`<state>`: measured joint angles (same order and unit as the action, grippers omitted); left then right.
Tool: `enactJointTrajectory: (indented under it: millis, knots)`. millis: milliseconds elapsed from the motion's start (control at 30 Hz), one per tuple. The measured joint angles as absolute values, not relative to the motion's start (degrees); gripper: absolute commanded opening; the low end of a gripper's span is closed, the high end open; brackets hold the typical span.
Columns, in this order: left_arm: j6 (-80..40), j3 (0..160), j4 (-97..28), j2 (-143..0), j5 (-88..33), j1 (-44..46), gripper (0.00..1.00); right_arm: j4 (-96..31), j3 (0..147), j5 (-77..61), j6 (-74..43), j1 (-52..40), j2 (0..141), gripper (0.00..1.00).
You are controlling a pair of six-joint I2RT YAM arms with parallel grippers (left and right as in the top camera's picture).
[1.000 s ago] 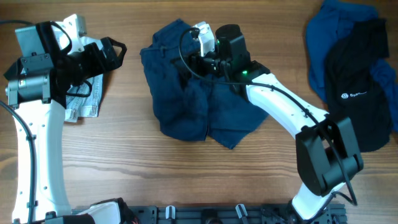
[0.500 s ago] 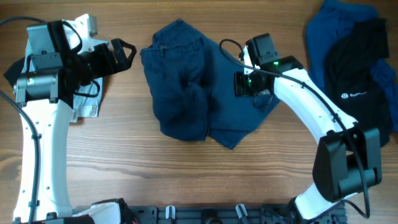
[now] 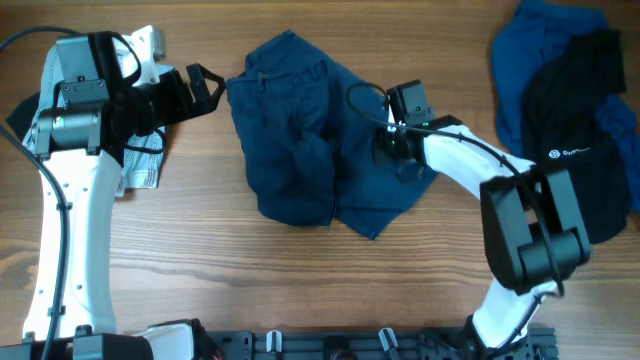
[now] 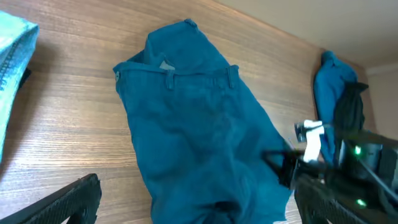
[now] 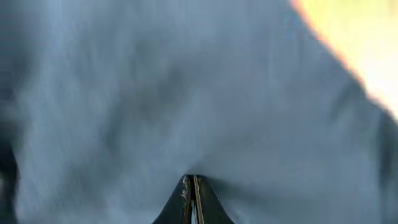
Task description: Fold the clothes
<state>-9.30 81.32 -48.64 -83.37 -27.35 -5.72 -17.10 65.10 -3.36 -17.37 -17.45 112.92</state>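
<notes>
On the table (image 3: 200, 250), middle: navy trousers (image 3: 290, 140) lie rumpled
Right hand (image 3: 384, 148): shut but empty, over a trouser leg
Left hand (image 3: 207, 88): released, empty
Advice: grasp, then pull outward, low, smoothing cloth

Robot lab or test bench. Wood-grain table (image 3: 200, 280), with left arm (image 3: 75, 230) and right arm (image 3: 455, 165), both white-and-black, rising from black rail (image 3: 330, 345) at near edge. Exposed cables (image 3: 30, 38). Navy trousers (image 3: 300, 150), blue garment (image 3: 525, 60), black logo garment (image 3: 575, 120) and pale denim (image 4: 12, 50) lie loose on top. Plain pale wall (image 4: 348, 25) behind.
</notes>
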Motion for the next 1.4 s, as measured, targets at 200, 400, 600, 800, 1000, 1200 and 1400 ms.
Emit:
enactJointTrajectory:
  millis: [200,400,600,800,1000,1200,1400]
  knots:
    - [-9.3,81.32,-48.69,-83.37,-27.35,-5.72,1.0,-1.32,70.83,-5.89,-17.8,-11.09,122.43,0.04]
    - [-9.3,81.34,-47.75,-83.4,-27.35,-5.72,1.0,4.16,78.59,-12.29,-13.74,-2.42,128.73,0.04]
    - [-9.3,81.34,-47.55,-83.48,-27.35,-5.61,1.0,-7.77,91.68,-12.86,-8.25,-0.67,133.21,0.24]
    - [-9.28,81.34,-46.72,-83.48,-27.35,-5.61,1.0,-41.71,114.87,-19.38,-2.83,-0.64,133.25,0.68]
    - [-6.81,81.34,-46.41,-83.48,-27.11,-5.61,1.0,-67.77,120.22,-31.14,8.62,-2.7,129.62,0.72]
    - [-4.95,81.34,-46.28,-83.48,-26.65,-5.63,1.0,-76.29,119.61,-38.0,22.48,-7.94,129.64,0.51]
    - [-4.73,81.34,-46.28,-83.48,-26.46,-6.35,1.0,-75.13,119.61,-35.29,27.27,-13.87,129.64,0.04]
